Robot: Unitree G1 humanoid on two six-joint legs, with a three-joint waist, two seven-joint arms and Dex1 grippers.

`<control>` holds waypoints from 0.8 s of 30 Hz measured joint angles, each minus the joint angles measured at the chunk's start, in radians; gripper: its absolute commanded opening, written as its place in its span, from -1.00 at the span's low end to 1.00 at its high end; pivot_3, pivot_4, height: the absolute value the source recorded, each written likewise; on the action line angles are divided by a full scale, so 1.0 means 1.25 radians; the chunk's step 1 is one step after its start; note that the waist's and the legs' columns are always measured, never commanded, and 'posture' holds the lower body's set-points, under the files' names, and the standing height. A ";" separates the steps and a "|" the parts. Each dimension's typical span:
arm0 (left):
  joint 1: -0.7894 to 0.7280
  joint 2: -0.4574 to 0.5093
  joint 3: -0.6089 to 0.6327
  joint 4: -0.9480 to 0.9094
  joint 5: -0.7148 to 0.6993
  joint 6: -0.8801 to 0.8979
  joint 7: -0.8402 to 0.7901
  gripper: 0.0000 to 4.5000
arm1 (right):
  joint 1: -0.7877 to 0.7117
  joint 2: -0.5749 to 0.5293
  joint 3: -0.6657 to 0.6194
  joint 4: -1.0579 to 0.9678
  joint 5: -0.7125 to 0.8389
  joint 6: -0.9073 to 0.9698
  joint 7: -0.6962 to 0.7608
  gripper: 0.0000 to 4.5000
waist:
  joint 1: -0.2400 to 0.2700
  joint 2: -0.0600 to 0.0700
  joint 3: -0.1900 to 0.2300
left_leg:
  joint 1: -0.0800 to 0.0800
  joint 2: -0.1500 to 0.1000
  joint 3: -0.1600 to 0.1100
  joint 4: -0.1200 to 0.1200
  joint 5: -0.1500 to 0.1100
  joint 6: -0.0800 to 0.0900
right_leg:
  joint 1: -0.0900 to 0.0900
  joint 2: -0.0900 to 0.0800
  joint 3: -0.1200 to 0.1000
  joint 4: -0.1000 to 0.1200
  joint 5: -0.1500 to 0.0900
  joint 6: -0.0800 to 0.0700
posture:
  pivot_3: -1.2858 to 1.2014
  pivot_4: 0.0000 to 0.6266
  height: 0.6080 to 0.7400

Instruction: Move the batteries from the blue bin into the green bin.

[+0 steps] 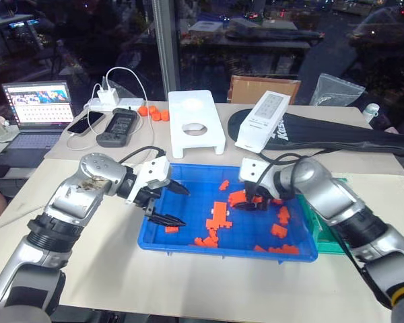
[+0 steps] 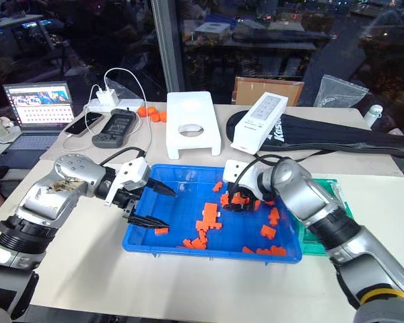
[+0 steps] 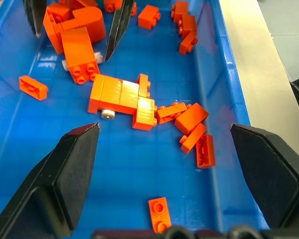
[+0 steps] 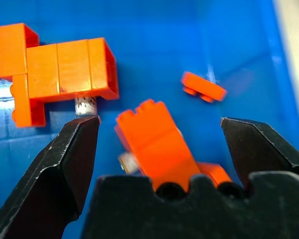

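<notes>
Lead: Found the left gripper (image 1: 185, 207) hovering over the left end of the blue bin (image 1: 188, 239), jaws spread wide, holding nothing. Confirmed?

Second: Confirmed. Found the blue bin on the desk (image 1: 121, 269), strewn with orange bricks (image 1: 219, 215). Spotted two batteries (image 4: 85, 105) among them, both mostly hidden: one whitish end poking out from under the joined block of bricks mid-bin, another tucked beneath a single brick further right.

Lead: Long axis?

Second: Could not tell for certain with the first; saw only an end of it, but both ends of the second. Judged both to run in under their bricks.

Lead: Right gripper (image 1: 248, 204)?

Second: Found it low over the bin's middle, jaws parted wide and empty, straddling the single brick with the second battery under it. Placed the first battery just beside one finger. Judged the right arm far nearer to both than the left.

Lead: Green bin (image 2: 316, 243)?

Second: Located at the blue bin's right end, touching or nearly so, largely behind the right arm. Saw no battery in the visible part. Judged the coming grasp obstructed by the covering brick.
</notes>
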 measured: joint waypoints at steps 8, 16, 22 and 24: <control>0.009 0.008 0.003 -0.015 -0.001 0.004 0.013 1.00 | -0.011 0.036 -0.014 0.058 -0.019 -0.007 0.067 -0.35 | 0.004 0.000 0.000 | 0.000 0.000 0.000 0.001 0.000 0.000 | -0.001 0.000 0.000 0.003 0.000 0.000 | 0.03 -0.52 0.87; 0.010 0.003 0.002 -0.015 -0.002 0.003 0.017 1.00 | -0.064 -0.033 -0.143 -0.066 0.027 0.113 0.117 -0.35 | 0.006 0.000 0.000 | 0.001 0.000 0.000 0.001 0.000 0.000 | -0.001 0.000 0.000 0.004 0.000 0.000 | 0.03 -0.52 0.87; 0.005 -0.012 -0.001 0.003 0.001 -0.006 0.013 1.00 | -0.045 -0.119 -0.162 -0.094 0.006 0.160 0.108 -0.35 | 0.006 0.000 0.000 | 0.001 0.000 0.000 0.001 0.000 0.000 | -0.001 0.000 0.000 0.004 -0.001 0.000 | 0.03 -0.52 0.87; -0.003 -0.025 -0.006 0.005 0.003 -0.012 0.012 1.00 | -0.029 -0.118 -0.161 -0.076 -0.015 0.152 0.083 -0.35 | 0.003 0.000 0.000 | 0.001 0.000 0.000 0.001 0.000 0.000 | -0.001 0.000 0.000 0.004 -0.001 -0.001 | 0.03 -0.52 0.87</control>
